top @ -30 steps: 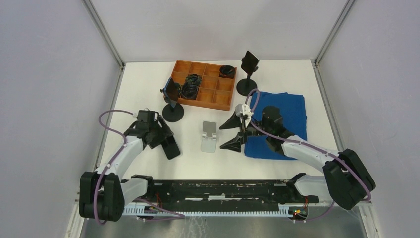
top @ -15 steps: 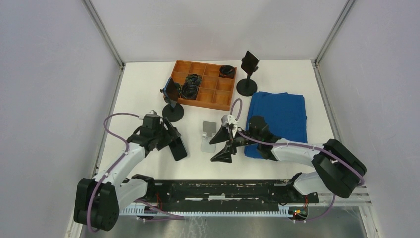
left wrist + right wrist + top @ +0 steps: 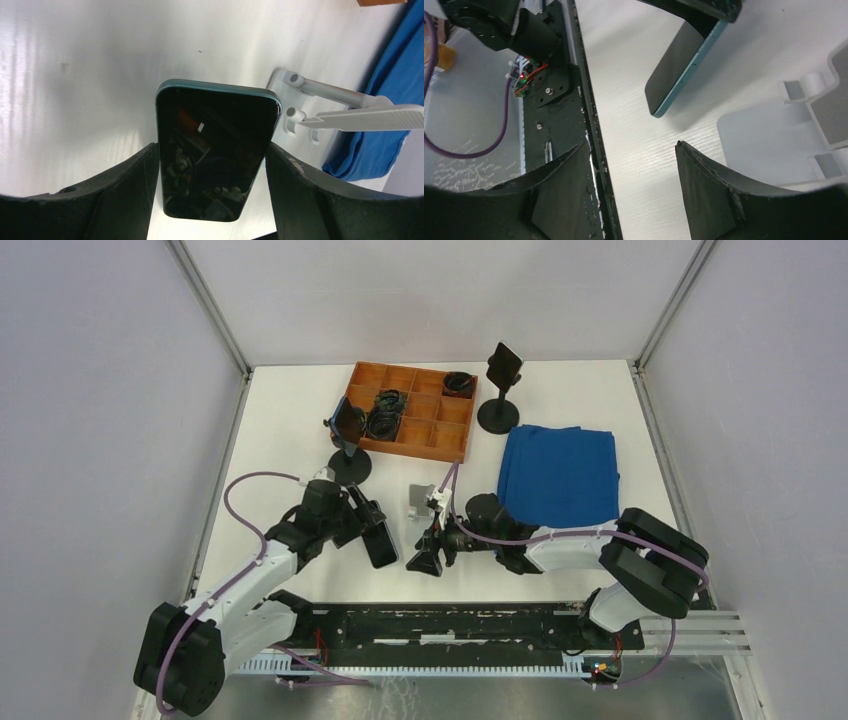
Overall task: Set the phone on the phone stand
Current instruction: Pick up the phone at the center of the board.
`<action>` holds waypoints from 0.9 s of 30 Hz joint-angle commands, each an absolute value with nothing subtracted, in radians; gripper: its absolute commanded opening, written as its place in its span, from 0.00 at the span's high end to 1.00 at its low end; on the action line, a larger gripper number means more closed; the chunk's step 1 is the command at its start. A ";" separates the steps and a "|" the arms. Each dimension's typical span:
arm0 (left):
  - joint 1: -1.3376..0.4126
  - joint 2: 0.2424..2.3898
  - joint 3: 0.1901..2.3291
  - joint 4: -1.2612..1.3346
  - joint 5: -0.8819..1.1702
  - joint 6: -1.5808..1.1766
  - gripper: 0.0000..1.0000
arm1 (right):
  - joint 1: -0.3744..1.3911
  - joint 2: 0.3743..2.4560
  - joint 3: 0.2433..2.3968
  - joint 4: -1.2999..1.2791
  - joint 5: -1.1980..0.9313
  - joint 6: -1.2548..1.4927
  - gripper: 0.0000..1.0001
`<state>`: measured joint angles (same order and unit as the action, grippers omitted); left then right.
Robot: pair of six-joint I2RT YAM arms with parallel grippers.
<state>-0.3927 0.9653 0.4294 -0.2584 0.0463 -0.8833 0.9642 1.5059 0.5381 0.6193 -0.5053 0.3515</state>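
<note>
My left gripper [image 3: 372, 532] is shut on a dark phone with a teal edge [image 3: 380, 543], holding it above the table left of the stand. In the left wrist view the phone [image 3: 216, 150] sits between both fingers [image 3: 122, 187]. The white phone stand [image 3: 419, 502] stands on the table centre, partly hidden by my right arm; it also shows in the left wrist view [image 3: 340, 112] and the right wrist view [image 3: 794, 125]. My right gripper [image 3: 430, 545] is open and empty, low over the table just in front of the stand, facing the phone [image 3: 684, 65].
An orange compartment tray [image 3: 415, 410] with black items sits at the back. Two black round-based stands [image 3: 348, 445] [image 3: 500, 390] flank it. A folded blue cloth [image 3: 558, 475] lies to the right. The black rail [image 3: 450, 625] runs along the near edge.
My left gripper has carried the phone rightward toward the stand. My right gripper has swung left off the blue cloth, in front of the stand, and stays open.
</note>
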 commanded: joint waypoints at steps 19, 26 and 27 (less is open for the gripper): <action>-0.578 0.938 0.410 -0.080 0.008 -1.057 0.60 | 0.980 1.628 0.578 0.636 -0.349 0.471 0.37; -0.668 0.973 0.433 -0.056 -0.038 -1.089 0.60 | 0.979 1.627 0.584 0.630 -0.342 0.460 0.50; -0.678 0.975 0.436 -0.055 -0.043 -1.093 0.60 | 0.978 1.627 0.583 0.632 -0.346 0.462 0.54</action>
<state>-0.6441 0.9676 0.3916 -0.1345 0.0002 -1.0317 0.9752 1.6234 0.5453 0.6163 -0.3611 0.4660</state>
